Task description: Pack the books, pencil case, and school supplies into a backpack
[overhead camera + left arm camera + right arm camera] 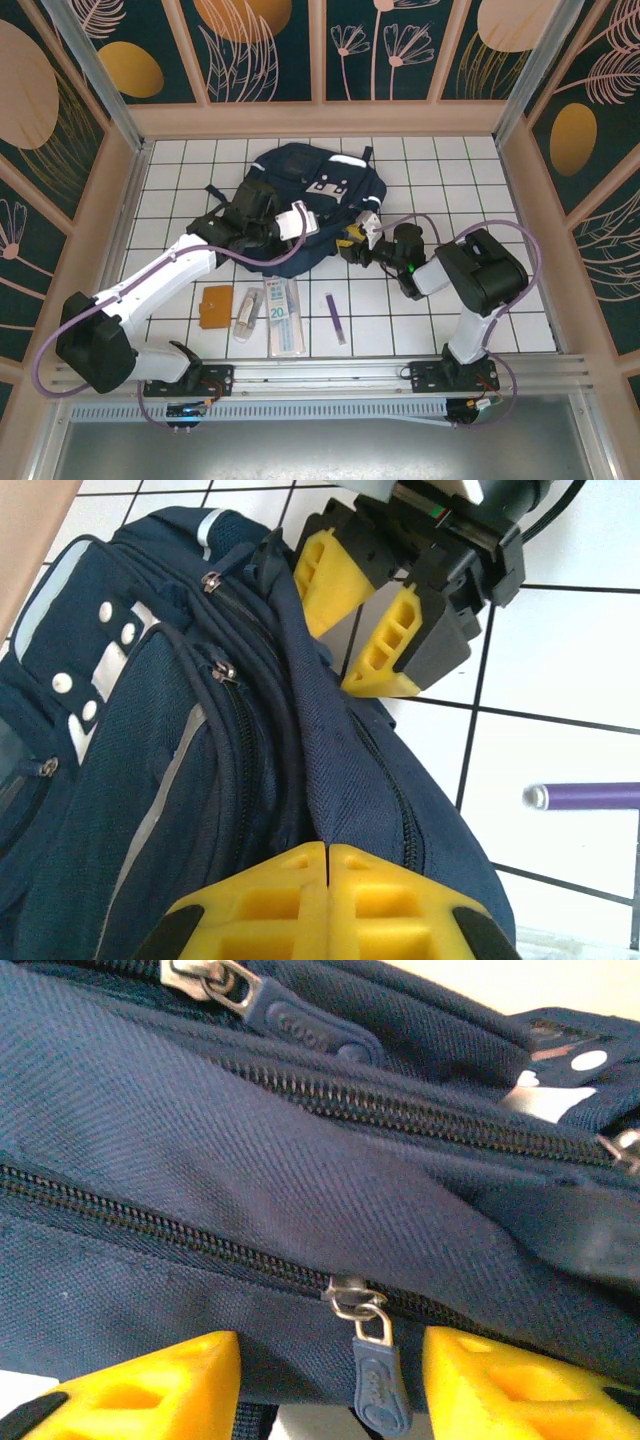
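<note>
Backpack lies at the far middle of the white-tiled desk. I see my left fingers pressed together, pinching a raised fold of its navy fabric. My right fingers stand apart at the bag's right edge, with a zipper pull hanging in the gap. Purple pen, orange-brown book and clear pack lie on the near tiles.

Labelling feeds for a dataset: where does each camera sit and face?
Top external: above, behind the bases, looking down at the white tiled table; both arms at the large navy-blue fabric backpack.
Left wrist: on the left arm, facing the backpack past the shut left gripper.
Right wrist: on the right arm, close on backpack zips; open right gripper below.
Shared: top and left wrist show the thin purple pen.
</note>
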Available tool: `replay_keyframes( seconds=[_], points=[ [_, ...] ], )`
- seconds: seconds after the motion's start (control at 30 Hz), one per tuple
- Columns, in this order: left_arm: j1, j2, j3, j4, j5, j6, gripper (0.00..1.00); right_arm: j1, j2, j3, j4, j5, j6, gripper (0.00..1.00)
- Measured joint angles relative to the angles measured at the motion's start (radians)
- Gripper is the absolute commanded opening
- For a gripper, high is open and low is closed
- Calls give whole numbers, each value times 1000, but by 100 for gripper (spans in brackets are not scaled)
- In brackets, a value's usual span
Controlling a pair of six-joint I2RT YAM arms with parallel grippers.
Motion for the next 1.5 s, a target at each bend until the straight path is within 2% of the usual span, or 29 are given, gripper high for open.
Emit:
replay_keyframes(
  seconds=[0.13, 0.23, 0.4, 0.5, 0.77, 0.93, 1.0, 1.03, 1.07, 1.1, 1.13, 1.2, 1.3, 1.5],
  points=[
    [1, -51, -61, 8, 9, 7, 0, 8, 18, -38, 67, -1, -21, 12],
    [1, -65, -63, 6, 17, 11, 0, 15, 20, -54, 104, 4, -23, 1],
    [1, -65, -63, 8, 8, 18, 0, 21, 4, -63, 105, 61, -23, 0],
    [0, -66, -71, 18, -5, 26, 0, 27, -25, -69, 85, 147, -3, 0],
    [-3, -75, -117, 43, -34, 65, 0, -26, -32, -61, -114, 396, 200, 0],
    [-3, -77, -117, 47, -51, 97, 0, -84, -17, -49, -157, 458, 266, 0],
    [-3, -69, -116, 50, -55, 100, 4, -87, -17, -49, -154, 456, 269, 11],
    [-3, -60, -113, 51, -56, 100, 21, -87, -18, -49, -150, 450, 272, 22],
    [-3, -47, -106, 58, -57, 97, 45, -87, -19, -49, -144, 442, 275, 34],
    [-3, -39, -100, 69, -59, 88, 55, -89, -23, -50, -143, 436, 271, 40],
    [-3, -29, -94, 86, -60, 77, 60, -91, -33, -52, -142, 432, 278, 44],
    [-3, -15, -81, 128, -63, 45, 65, -98, -68, -61, -151, 433, 293, 46],
    [-4, 16, -53, 192, -63, 33, 67, -111, -157, -66, -208, 443, 322, 47],
    [-28, 171, 13, 212, -95, 121, 72, -145, -377, -55, -385, 486, 344, 54]
  ],
)
